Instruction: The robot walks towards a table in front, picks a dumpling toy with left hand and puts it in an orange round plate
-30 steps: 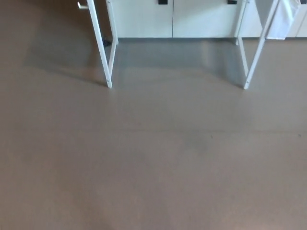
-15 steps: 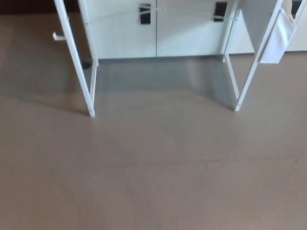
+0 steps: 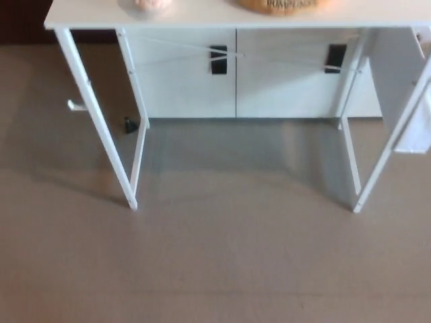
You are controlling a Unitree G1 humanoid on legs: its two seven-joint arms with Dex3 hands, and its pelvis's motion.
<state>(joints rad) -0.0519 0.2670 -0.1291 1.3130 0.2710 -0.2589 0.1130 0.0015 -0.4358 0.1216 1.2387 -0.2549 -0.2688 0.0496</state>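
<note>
A white table stands ahead, its top edge running along the top of the head view. On it at the upper left lies a pale pinkish dumpling toy, cut off by the picture's edge. To its right sits the orange round plate, only its near rim showing. Neither of my hands shows in the picture.
The table's white legs reach the brown floor at left and right. White cabinets with black handles stand behind the table. A white cloth or panel hangs at the right edge. Brown floor fills the foreground.
I have moved closer to the table: the table legs slid down the picture, and the tabletop with dumpling and plate has come into view at the top.
</note>
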